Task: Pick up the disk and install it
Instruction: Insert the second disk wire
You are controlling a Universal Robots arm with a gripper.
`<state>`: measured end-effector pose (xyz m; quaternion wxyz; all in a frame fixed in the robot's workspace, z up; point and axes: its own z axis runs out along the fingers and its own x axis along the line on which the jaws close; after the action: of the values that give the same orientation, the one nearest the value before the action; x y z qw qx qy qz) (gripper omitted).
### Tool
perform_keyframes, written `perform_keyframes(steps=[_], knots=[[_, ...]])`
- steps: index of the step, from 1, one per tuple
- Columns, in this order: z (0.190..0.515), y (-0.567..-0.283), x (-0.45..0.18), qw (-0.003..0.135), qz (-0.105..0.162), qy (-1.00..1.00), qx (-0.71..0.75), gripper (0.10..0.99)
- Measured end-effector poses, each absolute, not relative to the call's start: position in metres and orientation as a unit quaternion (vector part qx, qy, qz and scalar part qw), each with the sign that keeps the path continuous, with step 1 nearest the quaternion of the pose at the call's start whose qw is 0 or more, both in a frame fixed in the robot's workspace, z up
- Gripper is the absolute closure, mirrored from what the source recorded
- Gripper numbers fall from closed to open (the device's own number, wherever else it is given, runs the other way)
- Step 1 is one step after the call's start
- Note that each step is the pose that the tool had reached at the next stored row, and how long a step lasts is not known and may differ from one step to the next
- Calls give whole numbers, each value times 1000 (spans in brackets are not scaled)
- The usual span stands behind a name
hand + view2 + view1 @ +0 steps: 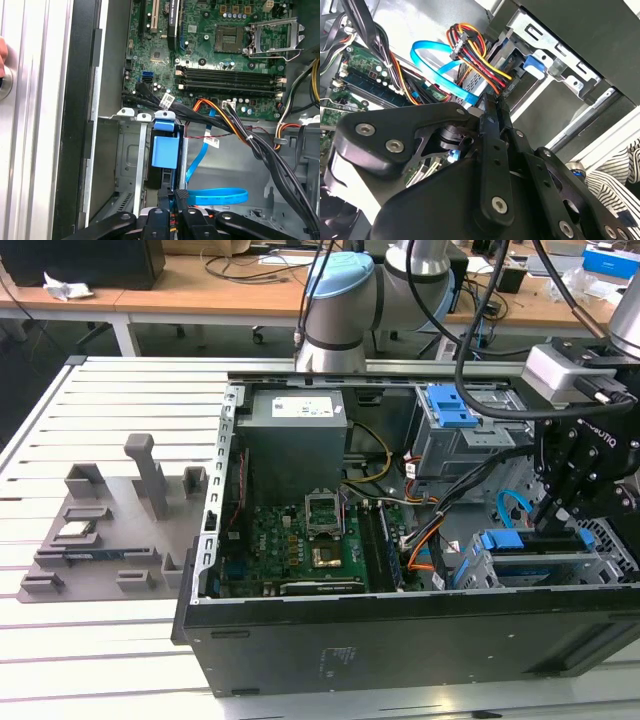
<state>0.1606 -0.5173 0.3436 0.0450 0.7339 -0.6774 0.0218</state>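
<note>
The disk point(525, 542) sits in the drive cage at the front corner of the open computer case, on the exterior view's right, with its blue bracket on top. In the first wrist view the blue bracket point(165, 150) lies in the cage slot, and the disk's dark edge runs from it toward my fingers. My gripper point(553, 512) hangs just over the disk's end nearest the arm. Its fingers point(181, 196) are nearly closed, most likely on the disk's edge. The second wrist view shows the nearly shut gripper point(493, 107) pointing at the cage, close to the red, yellow and black power wires point(480, 60).
The motherboard point(300, 540) and the grey power supply point(295, 435) fill the case's middle. A blue flat cable point(220, 195) and black cable bundles point(260, 145) lie beside the cage. A grey fixture plate point(100, 530) lies outside the case on the slatted table. A striped sleeve point(620, 175) is nearby.
</note>
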Motion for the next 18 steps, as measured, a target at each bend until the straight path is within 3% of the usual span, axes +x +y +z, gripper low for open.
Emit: perform_keyframes(steps=[18], knots=[[334, -519, 163, 46, 23, -677, 734, 925]])
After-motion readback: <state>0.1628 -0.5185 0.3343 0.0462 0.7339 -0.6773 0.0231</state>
